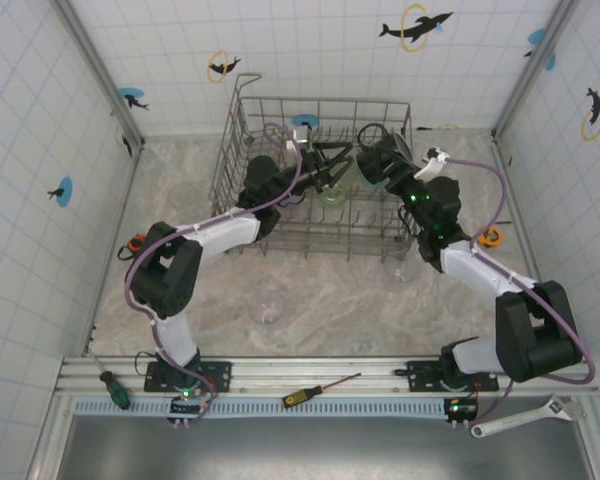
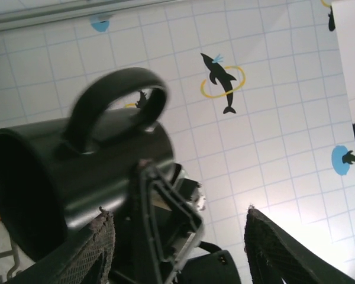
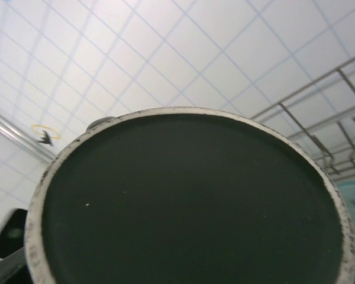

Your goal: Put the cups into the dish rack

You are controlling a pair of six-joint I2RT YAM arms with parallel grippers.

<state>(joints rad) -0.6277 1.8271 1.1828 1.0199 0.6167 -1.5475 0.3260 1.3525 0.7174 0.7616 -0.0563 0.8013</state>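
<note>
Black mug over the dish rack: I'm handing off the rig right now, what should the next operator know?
Left gripper: open, empty, beside the glossy black handled mug.
Right gripper: shut on that mug, held over the grey wire dish rack.
Done: several cups sit in the rack.
Left: set the mug in; three clear tumblers wait on the marble table.
</note>
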